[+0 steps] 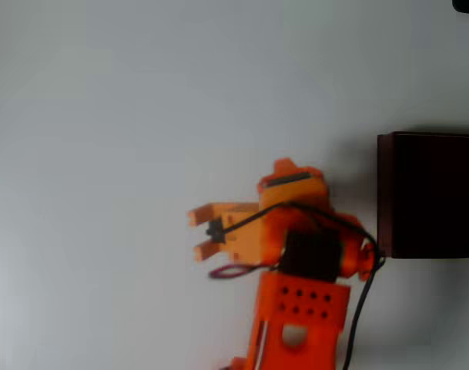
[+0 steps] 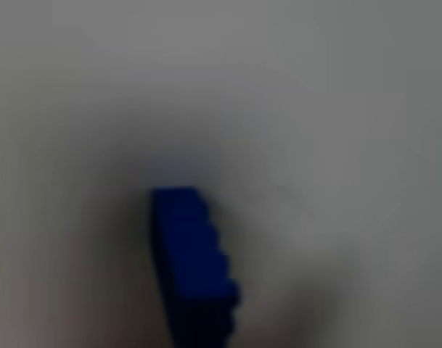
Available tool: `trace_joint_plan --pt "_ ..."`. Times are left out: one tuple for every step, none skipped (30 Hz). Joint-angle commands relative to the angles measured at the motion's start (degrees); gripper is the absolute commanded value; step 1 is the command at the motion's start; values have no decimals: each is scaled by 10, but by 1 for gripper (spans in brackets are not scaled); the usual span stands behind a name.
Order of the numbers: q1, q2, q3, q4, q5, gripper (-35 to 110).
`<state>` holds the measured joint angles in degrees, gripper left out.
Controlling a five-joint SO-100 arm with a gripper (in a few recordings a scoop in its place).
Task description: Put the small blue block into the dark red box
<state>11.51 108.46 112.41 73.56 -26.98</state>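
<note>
Blurry small blue block (image 2: 190,261); dark red box (image 1: 428,194) apart

**Count of things on the table**

One small blue block (image 2: 190,264), seen blurred in the wrist view. One dark red box (image 1: 428,194) at the right edge of the overhead view. One black object partly in view at its top right corner. One orange arm (image 1: 299,308) bearing one gripper (image 1: 197,233) with two fingers. One white table (image 1: 142,100) beneath.

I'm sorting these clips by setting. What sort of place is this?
Probably a bare tabletop test setup for a hobby robot arm, not a home or kitchen. A plain white table carries an orange arm with its end effector, a dark red box, and a small blue block.
</note>
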Motion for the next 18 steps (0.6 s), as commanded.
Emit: trace_joint_plan --pt "23 -40 -36 0 -35 21" --pt "25 -49 -36 -4 -38 21" --pt "27 -58 -36 -11 -40 21" --pt "29 -64 -33 -18 -42 21" --pt "31 -70 -32 -25 -43 21" --pt "33 -76 -31 -30 -44 21" --pt "38 -80 -31 -33 -45 21" --pt "41 -84 -31 -35 -47 21" --pt "44 -89 -31 -39 -48 21" --pt "47 -93 -31 -42 -50 21" --pt "49 -98 -31 -47 -51 21" --pt "53 -105 -31 -50 -51 21" --pt "56 -112 -31 -54 -51 21" --pt "60 -120 -33 -57 -50 21" --pt "63 -129 -37 -59 -49 21" --pt "68 -140 -41 -59 -47 21" --pt "71 -149 -46 -59 -46 21" --pt "75 -158 -49 -60 -45 21"
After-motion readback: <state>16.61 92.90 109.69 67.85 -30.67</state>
